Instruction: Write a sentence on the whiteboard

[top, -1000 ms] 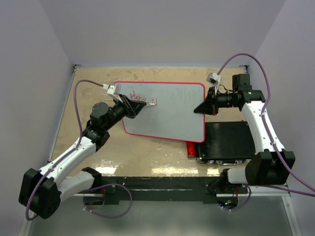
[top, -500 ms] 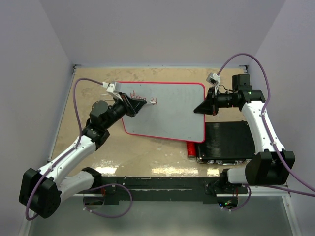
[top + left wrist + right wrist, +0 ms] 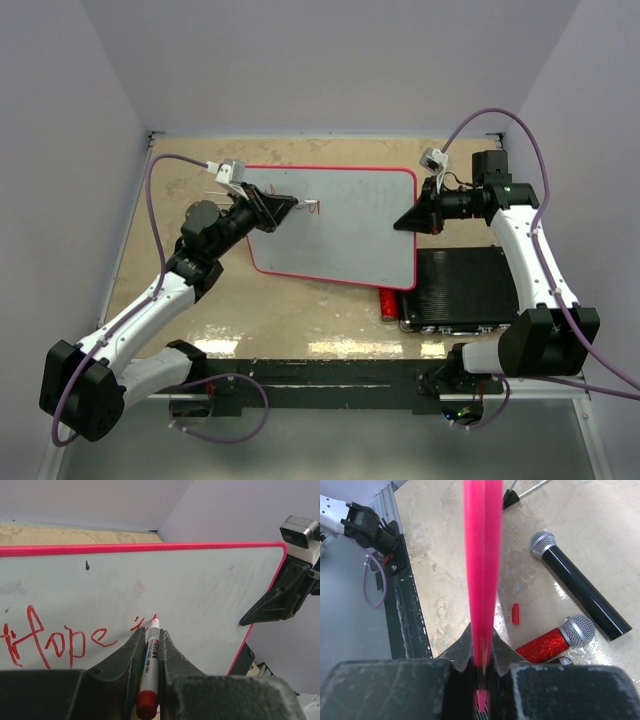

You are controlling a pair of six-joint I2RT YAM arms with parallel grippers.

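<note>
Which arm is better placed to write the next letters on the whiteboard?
Left. The left gripper holds the red marker with its tip on the whiteboard after "Hope"; the right gripper is shut on the board's edge, holding it.
</note>
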